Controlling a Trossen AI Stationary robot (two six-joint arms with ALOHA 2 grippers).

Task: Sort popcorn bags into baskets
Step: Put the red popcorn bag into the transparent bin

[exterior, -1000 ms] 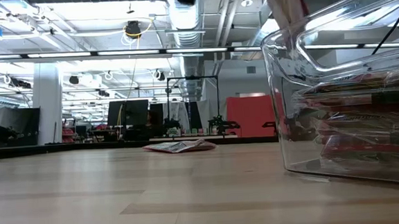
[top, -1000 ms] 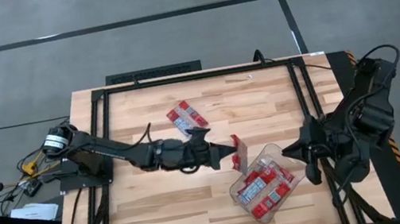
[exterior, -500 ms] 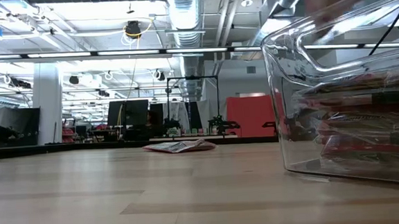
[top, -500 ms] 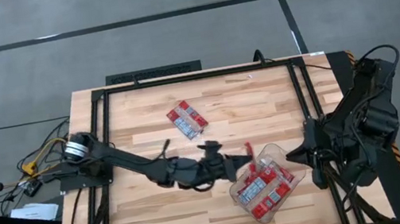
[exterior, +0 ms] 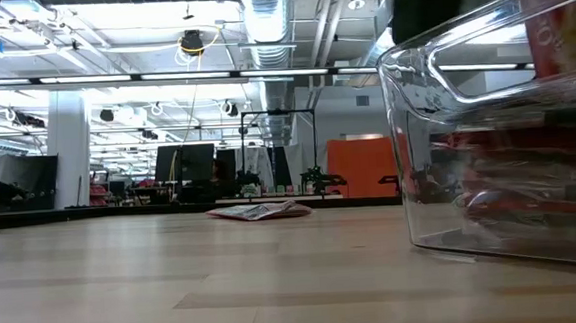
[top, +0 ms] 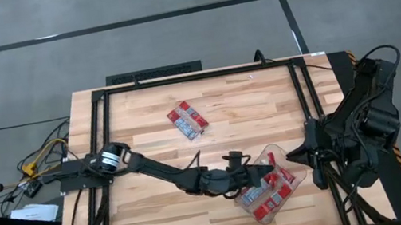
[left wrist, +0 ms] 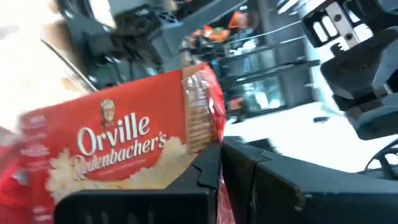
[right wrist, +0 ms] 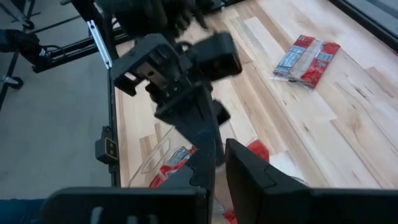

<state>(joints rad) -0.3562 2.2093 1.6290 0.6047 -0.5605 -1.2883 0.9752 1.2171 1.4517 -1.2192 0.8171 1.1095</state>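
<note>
My left gripper (top: 267, 175) reaches over the clear tub (top: 271, 188) and is shut on a red popcorn packet (top: 281, 174). That packet shows its printed yellow-popcorn face in the left wrist view (left wrist: 124, 149). In the low view it stands above the tub's rim (exterior: 550, 25). Several red packets lie stacked inside the tub (exterior: 511, 198). One more packet lies flat on the wood toward the far side, also seen in the low view (exterior: 259, 210). My right gripper (top: 291, 152) waits slightly open just right of the tub. My left gripper (left wrist: 219, 180) pinches the packet between its two fingers at an edge close to the crimped end (left wrist: 214, 163). It comes from the table's left, slanting down. The packet is lifted clear and stands roughly upright over the tub's inside.
The tub sits near the table's near-right part, its wall (exterior: 438, 152) close to the low camera. A black frame rail (top: 302, 104) runs along the right side. Bare wood (top: 160, 216) lies left of the tub.
My left arm has stretched out, carrying the packet toward the table's right and near edge, from beside the tub's far-left rim to a place over the tub. It has stayed shut on the packet. The right arm has kept still.
</note>
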